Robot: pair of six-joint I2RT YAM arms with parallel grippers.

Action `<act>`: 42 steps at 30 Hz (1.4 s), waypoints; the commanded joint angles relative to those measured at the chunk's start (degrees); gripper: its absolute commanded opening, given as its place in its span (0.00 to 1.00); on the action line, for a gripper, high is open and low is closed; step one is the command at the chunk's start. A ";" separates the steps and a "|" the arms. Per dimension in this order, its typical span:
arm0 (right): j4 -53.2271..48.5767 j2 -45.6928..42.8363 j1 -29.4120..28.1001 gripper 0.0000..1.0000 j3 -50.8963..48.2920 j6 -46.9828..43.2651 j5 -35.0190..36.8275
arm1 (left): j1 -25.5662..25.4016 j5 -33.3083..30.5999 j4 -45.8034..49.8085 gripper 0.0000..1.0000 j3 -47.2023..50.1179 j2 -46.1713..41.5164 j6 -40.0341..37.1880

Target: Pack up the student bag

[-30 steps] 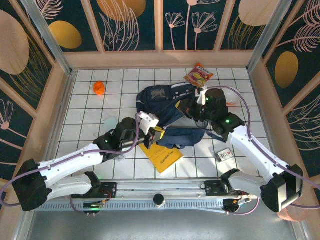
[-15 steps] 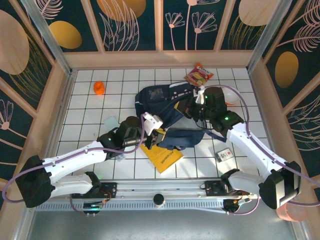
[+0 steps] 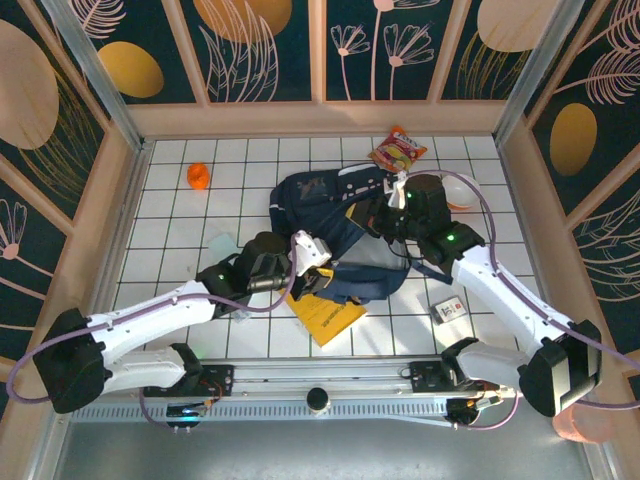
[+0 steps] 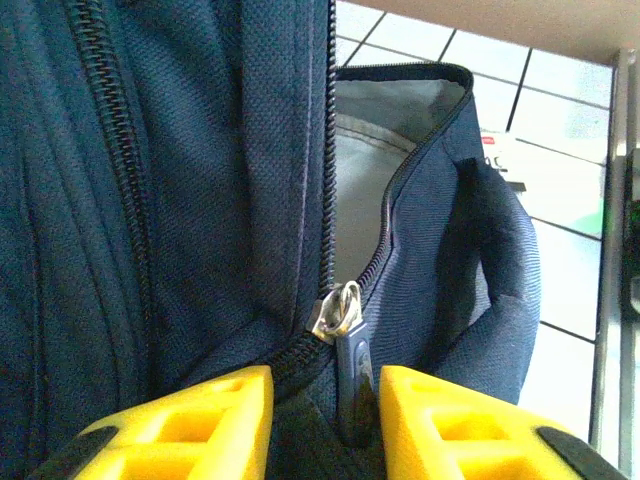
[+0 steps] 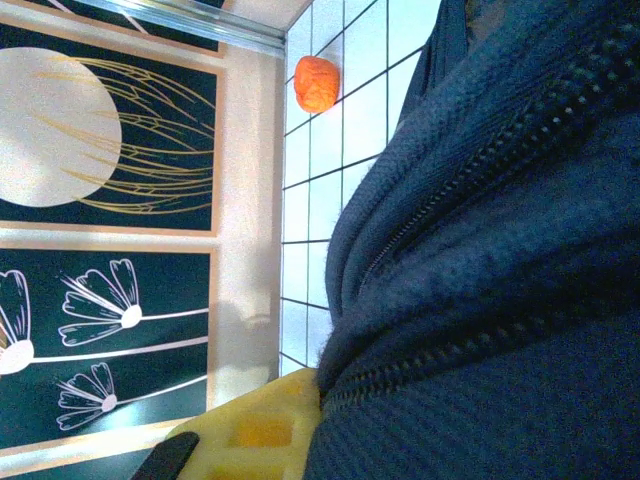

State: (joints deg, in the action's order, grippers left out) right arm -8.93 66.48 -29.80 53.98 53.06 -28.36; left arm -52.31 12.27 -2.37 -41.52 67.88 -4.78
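We see the student bag (image 4: 200,150) as coarse woven navy cloth — matt, ribbed along its zip. Its zipper pull (image 4: 340,318) is shiny metal. The left gripper (image 4: 325,425) has matt yellow plastic fingers (image 4: 190,425); the table (image 3: 180,215) looks smooth, tiled white.

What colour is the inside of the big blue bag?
Light grey. The student bag shows its lining best in the left wrist view.

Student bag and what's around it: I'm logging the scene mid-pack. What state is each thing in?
student bag: slumped, main zip partly open, grey lining showing
left gripper: open
zip pull: between the left gripper's jaws, not pinched
right gripper: shut on the bag's fabric
yellow book: flat, partly under the bag
snack packet: lying flat
orange object: lying loose
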 commanded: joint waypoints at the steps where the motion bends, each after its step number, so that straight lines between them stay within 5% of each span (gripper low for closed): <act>1: 7.68 -0.01 -1.22 0.00 3.33 0.58 -1.74 | -0.95 -3.23 2.63 0.35 -2.76 1.50 -8.84; 8: 7.64 0.26 -2.18 0.00 3.74 1.08 -0.44 | -4.88 -10.85 2.16 0.40 -4.24 3.92 -14.30; 14: 4.20 -0.10 -2.27 0.00 4.99 0.18 1.89 | -6.66 -20.10 1.05 0.14 -4.63 4.41 -11.52; 19: 1.93 -0.45 -1.92 0.00 5.31 -0.95 2.21 | -6.60 -24.07 1.60 0.04 -3.59 1.64 -7.76; 28: -3.99 -0.83 0.31 0.00 6.94 -4.09 2.87 | -6.41 -13.66 3.03 0.00 -1.12 -1.34 -1.89; 36: -3.44 -2.42 1.78 0.00 6.55 -4.37 0.85 | -1.55 -12.93 0.16 0.00 3.11 -2.68 4.31; 39: -1.26 -2.67 1.74 0.00 6.06 -3.22 -0.64 | -1.47 -13.55 1.10 0.14 2.61 -1.82 3.66; 42: 3.02 -2.61 1.48 0.00 5.18 -1.40 -2.16 | -1.47 -11.16 1.49 0.17 1.53 -0.33 2.44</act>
State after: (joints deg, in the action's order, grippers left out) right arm -15.20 67.42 -29.19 57.47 50.46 -27.44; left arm -54.83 1.21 -5.34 -40.40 66.04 -2.55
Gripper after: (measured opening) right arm 0.079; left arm 0.170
